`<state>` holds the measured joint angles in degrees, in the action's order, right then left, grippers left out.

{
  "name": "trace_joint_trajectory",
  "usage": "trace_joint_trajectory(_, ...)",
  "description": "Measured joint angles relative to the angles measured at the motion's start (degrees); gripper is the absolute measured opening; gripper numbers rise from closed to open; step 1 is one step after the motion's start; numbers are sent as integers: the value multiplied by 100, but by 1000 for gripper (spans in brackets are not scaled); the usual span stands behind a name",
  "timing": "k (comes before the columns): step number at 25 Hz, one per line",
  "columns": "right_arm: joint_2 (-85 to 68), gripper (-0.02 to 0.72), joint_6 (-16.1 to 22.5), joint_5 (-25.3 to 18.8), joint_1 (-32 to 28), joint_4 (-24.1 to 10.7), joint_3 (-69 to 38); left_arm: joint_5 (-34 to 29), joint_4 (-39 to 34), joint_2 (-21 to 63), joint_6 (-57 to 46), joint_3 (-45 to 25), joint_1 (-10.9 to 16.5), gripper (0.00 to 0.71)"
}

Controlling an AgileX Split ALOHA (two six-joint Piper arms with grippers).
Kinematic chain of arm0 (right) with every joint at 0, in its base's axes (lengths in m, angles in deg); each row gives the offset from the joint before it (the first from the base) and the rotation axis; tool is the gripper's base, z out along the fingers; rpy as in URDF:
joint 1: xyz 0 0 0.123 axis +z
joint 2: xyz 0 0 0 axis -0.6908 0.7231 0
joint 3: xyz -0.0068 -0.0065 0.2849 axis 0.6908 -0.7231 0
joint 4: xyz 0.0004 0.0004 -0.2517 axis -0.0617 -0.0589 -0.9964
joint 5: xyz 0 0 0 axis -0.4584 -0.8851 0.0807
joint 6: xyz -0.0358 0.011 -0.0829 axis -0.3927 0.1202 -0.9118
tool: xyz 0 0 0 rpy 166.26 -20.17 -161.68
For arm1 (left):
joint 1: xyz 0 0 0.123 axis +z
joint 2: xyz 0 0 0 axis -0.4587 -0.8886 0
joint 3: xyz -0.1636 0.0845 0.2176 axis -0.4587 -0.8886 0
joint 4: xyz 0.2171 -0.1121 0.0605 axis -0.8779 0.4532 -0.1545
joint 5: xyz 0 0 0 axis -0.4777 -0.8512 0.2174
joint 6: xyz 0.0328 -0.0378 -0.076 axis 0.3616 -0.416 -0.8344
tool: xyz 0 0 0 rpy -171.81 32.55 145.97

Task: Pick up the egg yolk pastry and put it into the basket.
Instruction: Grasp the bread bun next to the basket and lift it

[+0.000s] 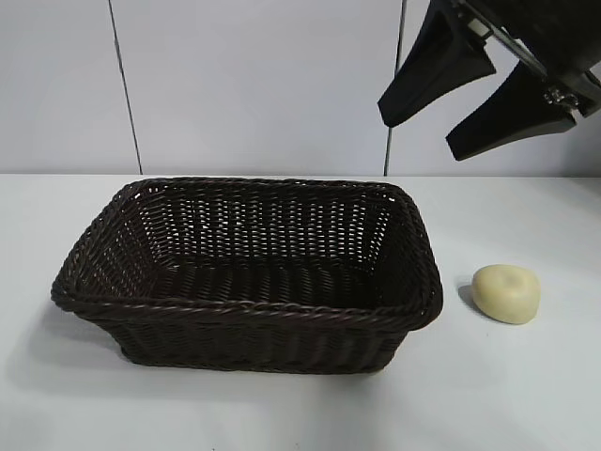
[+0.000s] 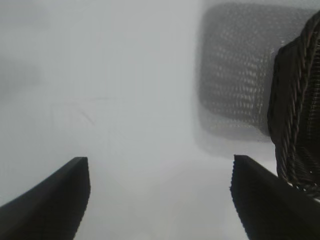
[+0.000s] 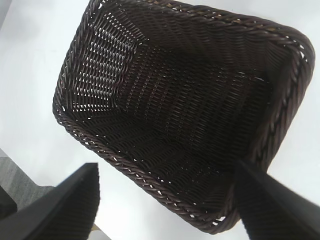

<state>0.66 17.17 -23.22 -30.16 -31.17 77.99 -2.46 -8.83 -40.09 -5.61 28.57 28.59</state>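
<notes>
The pale yellow egg yolk pastry (image 1: 506, 293) lies on the white table just right of the basket (image 1: 244, 305), a dark brown wicker basket with nothing inside. High at the top right hangs my right gripper (image 1: 420, 139), open and empty, well above the pastry and the basket's right end. From its wrist view I look down into the basket (image 3: 180, 100) between the open right gripper (image 3: 167, 172); the pastry is out of that view. My left gripper (image 2: 160, 162) is open over bare table beside the basket's rim (image 2: 295, 115), and is out of the exterior view.
A white table top (image 1: 526, 395) surrounds the basket, with free room in front and to the right. A pale panelled wall (image 1: 254, 85) stands behind. The basket's shadow (image 2: 230, 75) falls on the table in the left wrist view.
</notes>
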Motion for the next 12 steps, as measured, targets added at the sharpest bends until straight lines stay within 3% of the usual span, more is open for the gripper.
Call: trace_joint_trajectory(12, 0, 540, 19, 0, 0, 0, 0, 237, 0, 3498, -32, -2782, 0, 566)
